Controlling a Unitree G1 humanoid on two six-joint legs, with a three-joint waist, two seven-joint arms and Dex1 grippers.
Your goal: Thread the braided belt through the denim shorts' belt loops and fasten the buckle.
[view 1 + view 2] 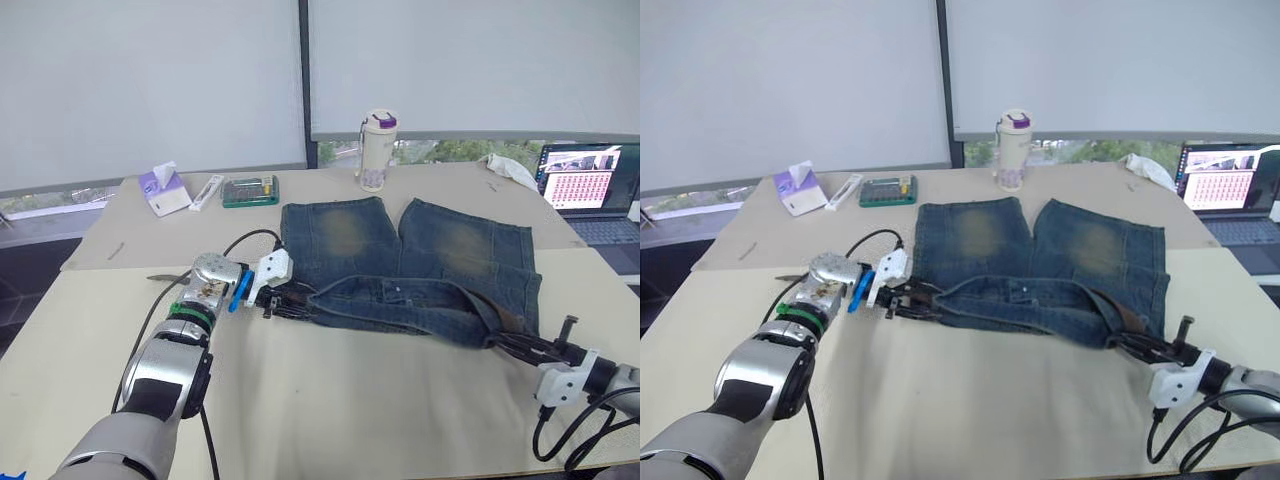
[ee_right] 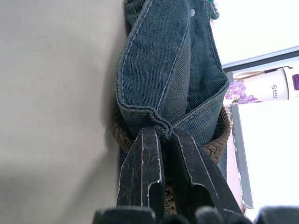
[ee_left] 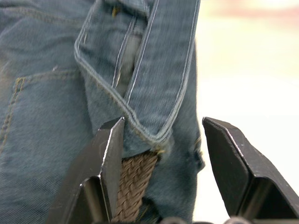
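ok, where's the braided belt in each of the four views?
Left eye: braided belt along the waistband of the denim shorts, toward the right pincer.
Right eye: same strap at the waistband's right end.
Left wrist: woven strap beside the left pincer's finger, under the denim fold.
Right wrist: brown braid curving behind the pinched denim.
Shared landmark: the shorts' stitched waistband edge.

Pale roller blinds (image 1: pixel 150 80) cover the big windows behind the beige desk (image 1: pixel 400 400), leaving a strip of daylight and greenery along the sill. A dark post (image 1: pixel 303 80) splits the two panes. At the far edge sit a tissue box (image 1: pixel 164 190), a tall cup (image 1: pixel 378 150) and an open laptop (image 1: pixel 590 190).
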